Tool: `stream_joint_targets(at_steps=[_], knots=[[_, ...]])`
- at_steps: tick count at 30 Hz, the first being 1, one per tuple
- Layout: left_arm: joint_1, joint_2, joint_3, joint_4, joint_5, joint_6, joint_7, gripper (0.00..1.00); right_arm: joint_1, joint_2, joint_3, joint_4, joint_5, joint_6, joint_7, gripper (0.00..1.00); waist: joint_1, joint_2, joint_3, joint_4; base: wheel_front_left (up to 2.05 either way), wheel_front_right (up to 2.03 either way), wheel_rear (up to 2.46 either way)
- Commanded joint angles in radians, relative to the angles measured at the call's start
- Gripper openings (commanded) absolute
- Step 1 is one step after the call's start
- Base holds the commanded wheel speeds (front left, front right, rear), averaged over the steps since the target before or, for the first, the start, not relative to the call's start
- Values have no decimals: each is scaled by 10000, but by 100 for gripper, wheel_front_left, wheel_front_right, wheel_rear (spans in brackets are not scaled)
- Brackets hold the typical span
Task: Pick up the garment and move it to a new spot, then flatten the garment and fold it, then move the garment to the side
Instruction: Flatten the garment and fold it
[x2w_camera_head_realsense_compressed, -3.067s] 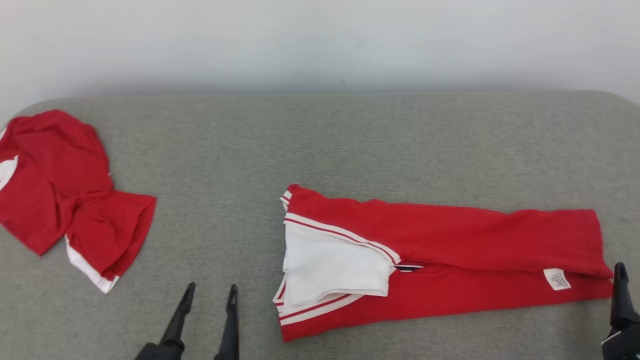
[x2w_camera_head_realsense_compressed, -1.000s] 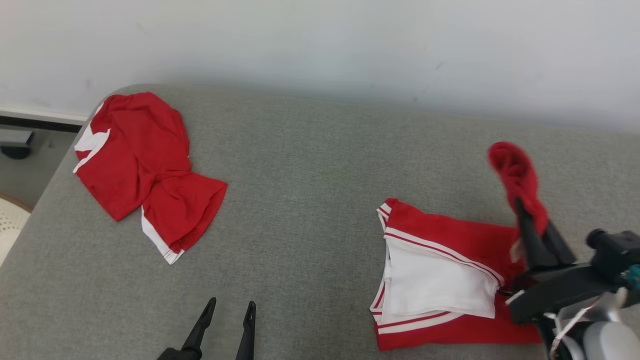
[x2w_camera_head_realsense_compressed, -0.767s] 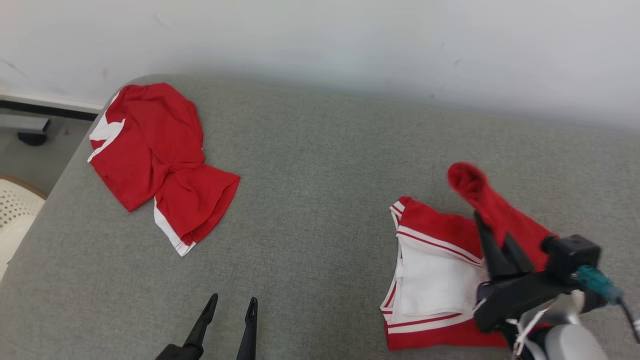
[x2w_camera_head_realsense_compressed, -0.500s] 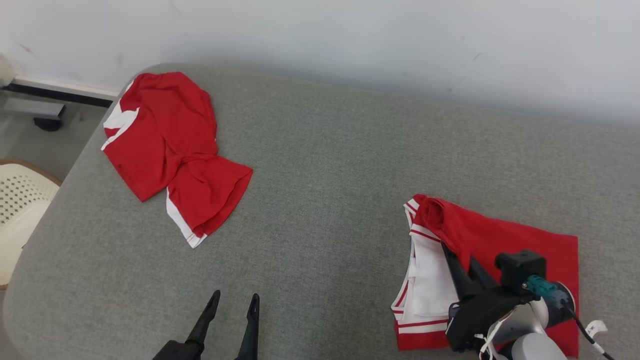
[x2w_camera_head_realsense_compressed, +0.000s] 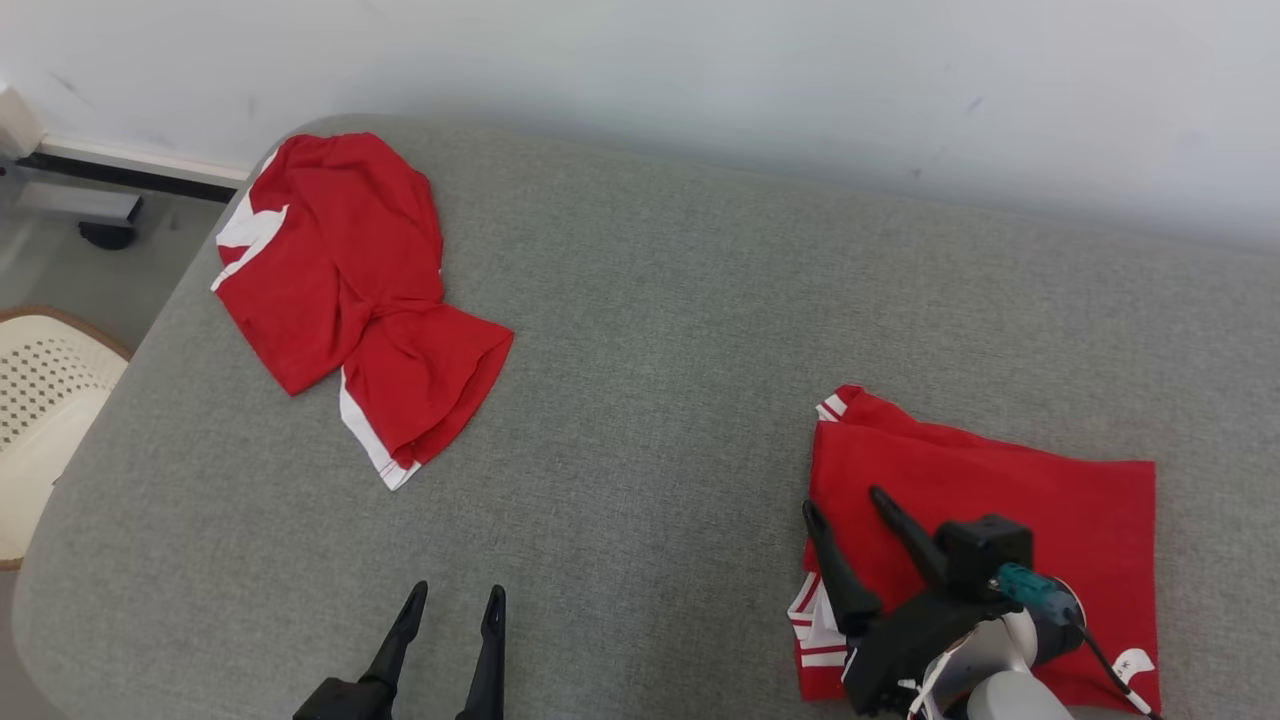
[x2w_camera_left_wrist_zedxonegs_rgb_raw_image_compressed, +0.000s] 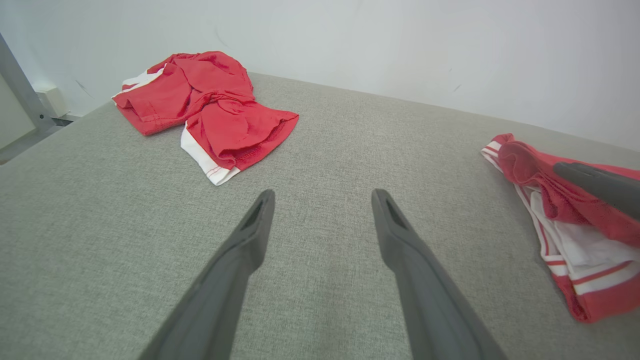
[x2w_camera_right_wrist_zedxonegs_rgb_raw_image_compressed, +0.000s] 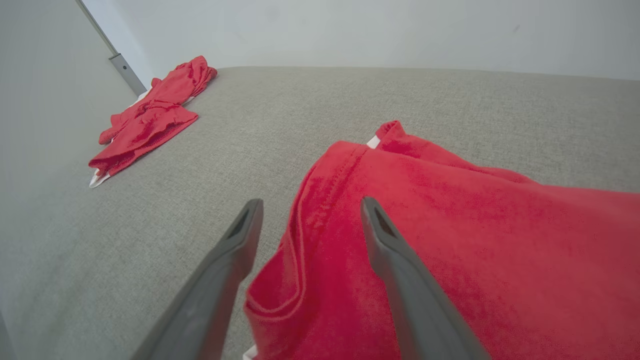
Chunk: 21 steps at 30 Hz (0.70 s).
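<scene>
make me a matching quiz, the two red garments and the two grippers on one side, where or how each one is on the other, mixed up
1. folded red garment with white trim
2. crumpled red garment
3. left gripper
4. right gripper

a. open above bare grey padded surface
b. bunched near the far left corner
c. open, fingers over red cloth
d. lying flat at the right

Pairs: 1-d, 2-b, 3-a, 4-c

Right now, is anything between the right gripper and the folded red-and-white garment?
Nothing visible. The right gripper sits open right over the left edge of the folded red-and-white cloth garment; the crumpled red garment lies well away on the grey fabric surface.
</scene>
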Motion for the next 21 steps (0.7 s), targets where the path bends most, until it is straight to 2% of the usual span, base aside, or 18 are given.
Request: stream_joint_targets(at_steps=[1,4,13,21], knots=[[35,-35,68,25,69,-12,-67,100,-90,30,-21,-214,195,-19,-203,100,0,-1,-70,-132,0,0,0],[84,-41,153,25,72,30,-61,100,-110,-55,-109,-568,285,-19,-456,100,0,-1,-122,-270,0,0,0],[-57,-66,880,-338,321,266,-53,100,97,-1001,-1037,-1515,-188,-19,-1885,100,0,-1,-312,-1240,0,0,0],[-80,-264,1385,-1032,1000,229,-52,100,674,-1150,-1788,-2008,-1071,-19,-2200,100,0,-1,-642,-2068,0,0,0]])
